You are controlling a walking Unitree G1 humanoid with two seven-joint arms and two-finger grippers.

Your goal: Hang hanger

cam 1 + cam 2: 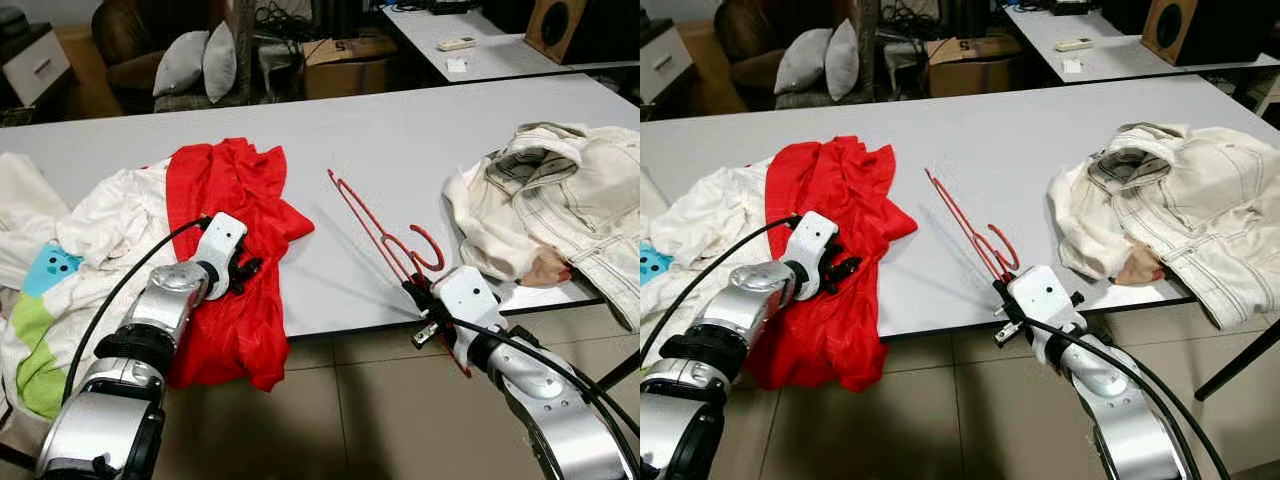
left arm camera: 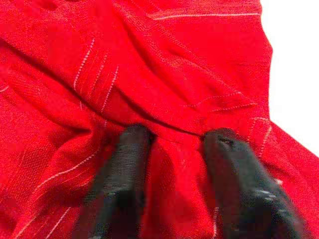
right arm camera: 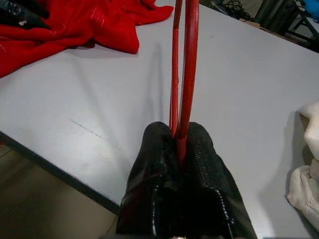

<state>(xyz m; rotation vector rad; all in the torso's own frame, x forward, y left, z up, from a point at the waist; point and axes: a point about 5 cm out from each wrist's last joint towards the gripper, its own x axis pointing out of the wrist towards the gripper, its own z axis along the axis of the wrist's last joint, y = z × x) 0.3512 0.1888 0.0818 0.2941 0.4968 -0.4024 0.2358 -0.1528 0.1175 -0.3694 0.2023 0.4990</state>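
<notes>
Red hanger point(image 1: 385, 232) is standing tilted over the table point(image 1: 420, 140) near its front edge, the right gripper point(image 3: 180, 144) clamping its jaws on it. Left gripper point(image 2: 174, 149) is pressing parted jaws into the red garment point(image 1: 235, 240).

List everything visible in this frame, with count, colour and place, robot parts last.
table: one, pale grey, spanning the view
red garment: one, red, on the table's left part, draping over the near edge
white garment: one, white with blue and green patches, left of the red garment
hanger: one, red wire, mid-table, reaching past the near edge
jacket: one, cream, right side of the table
second table: one, white, behind on the right, with a remote control
cushions: two, grey, on a dark chair behind
cardboard box: one, brown, in the background
left claw: one, black, open, fingers pressed into the red garment
right claw: one, black, shut on the hanger at the table's near edge
</notes>
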